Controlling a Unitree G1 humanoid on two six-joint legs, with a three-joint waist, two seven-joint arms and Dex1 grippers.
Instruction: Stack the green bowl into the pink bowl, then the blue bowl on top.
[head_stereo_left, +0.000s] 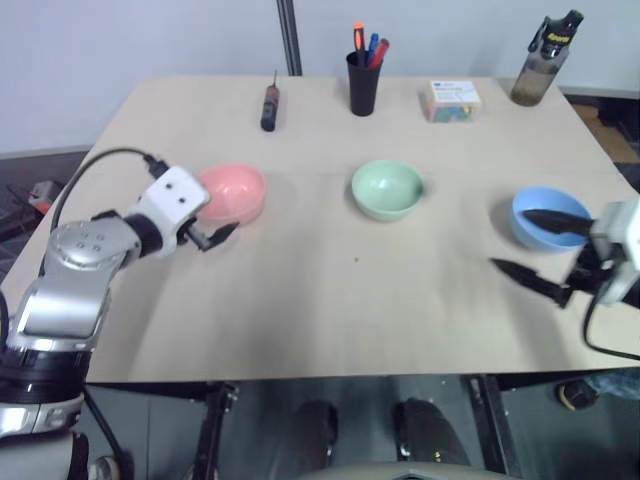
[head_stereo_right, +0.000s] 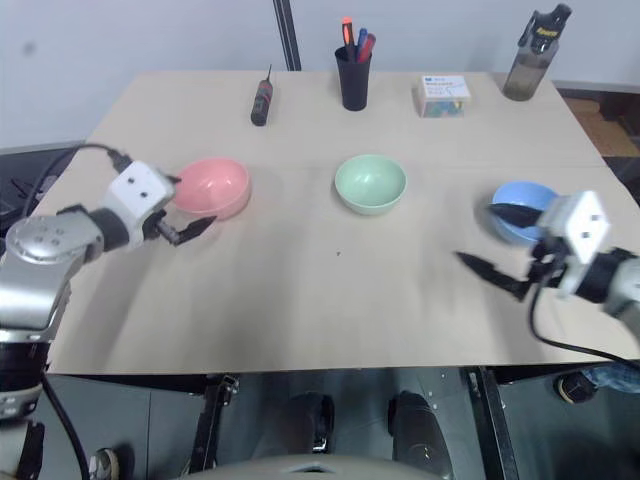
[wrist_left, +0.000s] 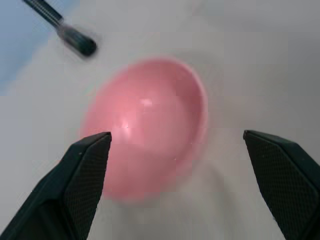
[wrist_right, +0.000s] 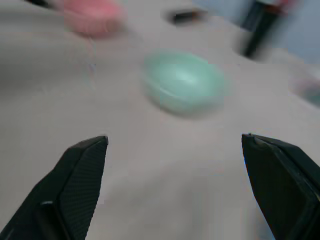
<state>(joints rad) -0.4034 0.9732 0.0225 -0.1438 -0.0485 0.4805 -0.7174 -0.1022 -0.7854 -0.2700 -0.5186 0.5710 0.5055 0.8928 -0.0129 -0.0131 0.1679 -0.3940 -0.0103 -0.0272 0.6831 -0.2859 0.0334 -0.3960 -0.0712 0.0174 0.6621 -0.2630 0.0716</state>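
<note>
Green bowl (head_stereo_left: 387, 188) sits mid-worktop (head_stereo_left: 330, 300), pink bowl (head_stereo_left: 233, 192) off to its left, blue bowl (head_stereo_left: 548, 217) over on the right, all well apart. Left hand (head_stereo_left: 213, 234) is spread wide just beside pink, right hand (head_stereo_left: 540, 245) spread wide next to blue, both grasping nothing.

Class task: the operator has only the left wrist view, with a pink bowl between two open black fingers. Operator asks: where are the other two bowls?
Observer: The green bowl sits mid-table, apart from the pink bowl.
Operator: And the blue one?
Observer: The blue bowl stands toward the table's right edge, beside the right gripper.
Operator: Is that gripper holding it?
Observer: No, the right gripper is open; one finger shows across the bowl, the other nearer the front edge.
Operator: Anything behind the bowls?
Observer: A black pen cup stands at the back.
</note>
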